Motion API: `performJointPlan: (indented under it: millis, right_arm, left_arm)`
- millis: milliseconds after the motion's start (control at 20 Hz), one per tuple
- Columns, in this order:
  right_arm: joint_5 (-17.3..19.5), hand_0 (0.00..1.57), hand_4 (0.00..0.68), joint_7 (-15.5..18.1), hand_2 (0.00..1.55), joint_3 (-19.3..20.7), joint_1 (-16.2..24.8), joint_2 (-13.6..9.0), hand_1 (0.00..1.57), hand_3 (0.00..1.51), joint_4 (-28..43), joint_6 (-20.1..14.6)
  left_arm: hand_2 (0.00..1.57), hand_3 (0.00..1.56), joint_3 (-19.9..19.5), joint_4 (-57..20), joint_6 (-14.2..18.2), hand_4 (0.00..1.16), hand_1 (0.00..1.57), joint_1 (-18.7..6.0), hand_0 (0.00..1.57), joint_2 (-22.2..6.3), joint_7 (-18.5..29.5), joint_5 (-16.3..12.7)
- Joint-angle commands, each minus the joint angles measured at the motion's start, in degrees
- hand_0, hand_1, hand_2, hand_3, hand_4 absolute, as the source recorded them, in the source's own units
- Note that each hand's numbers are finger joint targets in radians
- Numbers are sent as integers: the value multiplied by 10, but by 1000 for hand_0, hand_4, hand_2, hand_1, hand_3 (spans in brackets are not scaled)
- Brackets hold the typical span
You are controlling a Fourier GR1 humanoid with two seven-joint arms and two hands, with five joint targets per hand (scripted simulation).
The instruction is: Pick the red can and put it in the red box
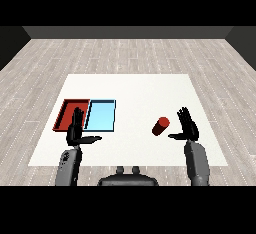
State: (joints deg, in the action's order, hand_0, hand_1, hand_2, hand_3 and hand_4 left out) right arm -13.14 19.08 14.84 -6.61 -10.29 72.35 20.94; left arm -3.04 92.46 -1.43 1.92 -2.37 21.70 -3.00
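Your right hand (187, 126) stood open just right of the can (161, 126), fingers straight and pointing away from you, thumb stretched out toward the can. You could see a narrow strip of white between the thumb tip and the can, so the hand was not touching it. Its grey forearm came up from the lower right corner.

You had the can standing upright on the table (135, 90), its round top facing up. It was bare of any grip, resting alone well to the right of both trays.

Left of the can, across an open stretch of table, lay the blue tray (101, 115), and touching that tray's left edge was the red tray (68, 109). Neither tray held anything you could make out.

Your left hand (76, 130) was open as well, fingers straight and upright, thumb pointing right toward the can's side of the table. It hung over the red tray's near right corner, covering part of the seam between the two trays, far left of the can.
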Motion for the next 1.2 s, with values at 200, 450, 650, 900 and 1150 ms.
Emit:
performJointPlan:
  millis: [200, 450, 650, 900, 1150]
  right_arm:
    - [14, 0, 0, 39, 0, -32, 36, 40, 0, 0, -12, -15]
    - [-9, 0, 0, 43, 0, -25, 16, 23, 0, 0, -47, 10]
    - [-14, 0, 0, 15, 0, -23, -43, 29, 0, 0, -74, -25]
    - [-15, 0, 0, 12, 0, -38, -25, 36, 0, 0, -61, -34]
    - [5, 0, 0, 68, 0, -39, -69, 45, 0, 0, -172, -45]
  left_arm:
    - [0, 0, -3, 1, -14, 0, 0, 7, 0, -1, 7, -15]
    - [0, 0, -22, -3, -14, 0, 0, -21, 0, -14, -18, -27]
    - [0, 0, -27, 24, -22, 0, 0, 8, 0, -23, -22, -30]
    - [0, 0, -19, 11, -36, 0, 0, 11, 0, -17, -1, -34]
    - [0, 0, -14, 16, -16, 0, 0, 13, 0, -8, -5, -20]
